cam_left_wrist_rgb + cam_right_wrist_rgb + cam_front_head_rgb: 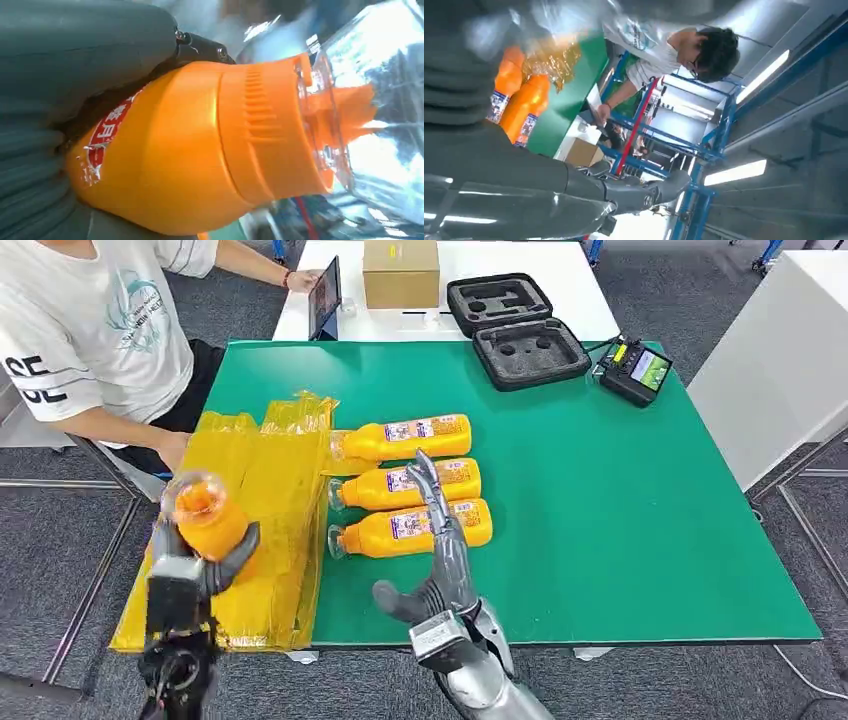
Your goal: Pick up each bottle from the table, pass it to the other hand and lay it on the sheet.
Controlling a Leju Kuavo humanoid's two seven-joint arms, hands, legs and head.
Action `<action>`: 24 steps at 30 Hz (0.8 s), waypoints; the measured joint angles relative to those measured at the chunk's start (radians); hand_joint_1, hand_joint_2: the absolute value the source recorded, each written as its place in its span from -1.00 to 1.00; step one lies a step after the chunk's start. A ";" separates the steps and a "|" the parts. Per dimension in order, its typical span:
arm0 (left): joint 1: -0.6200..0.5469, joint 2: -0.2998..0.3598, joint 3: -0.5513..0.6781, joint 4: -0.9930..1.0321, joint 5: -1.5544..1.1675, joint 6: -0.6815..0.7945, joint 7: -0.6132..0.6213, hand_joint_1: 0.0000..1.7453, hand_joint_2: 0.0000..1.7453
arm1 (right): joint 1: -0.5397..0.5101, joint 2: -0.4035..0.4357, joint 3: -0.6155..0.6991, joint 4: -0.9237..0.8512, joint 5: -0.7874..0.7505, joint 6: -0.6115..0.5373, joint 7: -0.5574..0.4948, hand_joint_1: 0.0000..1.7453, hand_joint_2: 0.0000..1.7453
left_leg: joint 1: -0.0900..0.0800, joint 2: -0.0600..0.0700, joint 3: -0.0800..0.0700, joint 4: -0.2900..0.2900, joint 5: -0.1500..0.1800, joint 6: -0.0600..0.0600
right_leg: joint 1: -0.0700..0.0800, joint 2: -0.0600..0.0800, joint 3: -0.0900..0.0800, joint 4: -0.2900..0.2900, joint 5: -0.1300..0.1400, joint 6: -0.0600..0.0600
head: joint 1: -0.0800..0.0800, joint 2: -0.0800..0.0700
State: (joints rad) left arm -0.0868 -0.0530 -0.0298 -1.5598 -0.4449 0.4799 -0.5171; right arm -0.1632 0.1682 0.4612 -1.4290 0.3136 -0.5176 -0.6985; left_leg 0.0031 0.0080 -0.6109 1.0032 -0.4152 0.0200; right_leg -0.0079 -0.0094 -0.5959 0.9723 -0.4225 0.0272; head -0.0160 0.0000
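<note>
Bottle point(205, 515) sat gripped in my left hand point(185, 575), above the sheet point(270, 490). My right hand point(440, 560) was spread, holding nothing, three bottles point(410, 483) just beyond it.

Orange bottles point(405, 439), clear caps; yellow sheet point(265, 500); green table point(600, 500); black case point(515, 330).

- Green desk point(600, 540) under everything, edged by grey carpeted floor point(60, 570).
- White table point(560, 280) butted against the desk's far edge, well beyond the fingers, carrying a cardboard box point(400, 272) and an open black foam-lined case point(515, 330).
- Blue metal racking point(704, 145) and long ceiling strip lights point(736, 172) overhead.
</note>
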 measured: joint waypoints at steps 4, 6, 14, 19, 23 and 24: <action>-0.187 0.079 -0.035 0.176 -0.397 -0.134 0.185 1.00 1.00 | 0.007 0.000 0.002 -0.007 0.028 0.068 0.000 -1.00 1.00 | 0.000 -0.001 0.000 0.000 0.003 0.000 | 0.000 -0.001 0.000 0.000 0.001 -0.001 | 0.000 0.000; -0.270 0.104 -0.069 0.304 -0.501 -0.187 0.213 1.00 1.00 | 0.006 0.003 0.007 -0.007 0.051 0.106 0.000 -1.00 1.00 | 0.000 0.000 0.000 0.000 0.004 -0.001 | 0.000 0.000 0.000 0.001 0.003 -0.003 | 0.000 0.000; -0.485 0.156 -0.198 0.717 -0.662 -0.301 0.289 1.00 1.00 | -0.019 0.029 0.045 0.013 0.079 0.180 0.000 -1.00 1.00 | 0.000 0.001 -0.001 0.000 0.004 -0.001 | 0.000 0.001 -0.001 0.001 0.004 -0.002 | 0.000 0.000; -0.523 0.177 -0.229 0.829 -0.665 -0.315 0.294 1.00 1.00 | -0.031 0.036 0.055 0.031 0.078 0.185 0.000 -1.00 1.00 | 0.000 0.001 -0.003 0.000 0.004 -0.001 | 0.000 0.001 -0.002 0.001 0.003 -0.002 | 0.000 0.000; -0.536 0.184 -0.243 0.872 -0.665 -0.315 0.294 1.00 1.00 | -0.036 0.037 0.056 0.042 0.078 0.187 0.000 -1.00 1.00 | 0.000 0.001 -0.003 0.000 0.004 -0.001 | 0.000 0.001 -0.002 0.001 0.003 -0.002 | 0.000 0.000; -0.539 0.185 -0.245 0.879 -0.665 -0.315 0.294 1.00 1.00 | -0.036 0.037 0.056 0.045 0.078 0.188 0.000 -1.00 1.00 | 0.000 0.001 -0.003 0.000 0.004 -0.001 | 0.000 0.001 -0.002 0.001 0.003 -0.002 | 0.001 0.000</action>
State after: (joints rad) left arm -0.6255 0.1316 -0.2747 -0.6813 -1.1101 0.1644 -0.2228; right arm -0.1993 0.2052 0.5177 -1.3840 0.3914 -0.3300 -0.6985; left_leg 0.0034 0.0088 -0.6137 1.0032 -0.4110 0.0193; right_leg -0.0076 -0.0087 -0.5979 0.9731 -0.4190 0.0250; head -0.0153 0.0000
